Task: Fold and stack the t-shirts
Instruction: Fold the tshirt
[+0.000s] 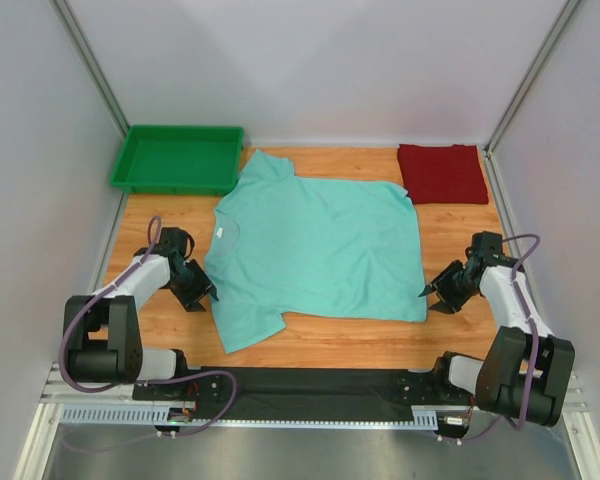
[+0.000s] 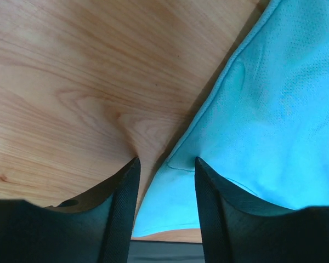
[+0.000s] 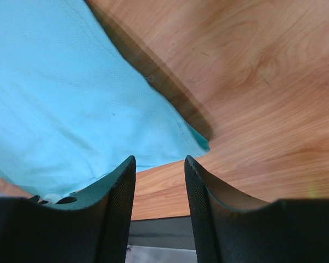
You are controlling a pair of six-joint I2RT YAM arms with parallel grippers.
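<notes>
lies flat across the middle of the wooden table (image 1: 360,342): mint t-shirt (image 1: 315,250), collar to the left, hem to the right. sits folded at the far right corner, apart from it: dark red t-shirt (image 1: 441,173). far left: green tray (image 1: 176,158). hovers at the shirt's left edge by the near sleeve: left gripper (image 1: 206,294), fingers spread, pinching nothing. hangs just beside the near hem corner: right gripper (image 1: 428,292), likewise spread and empty.
</notes>
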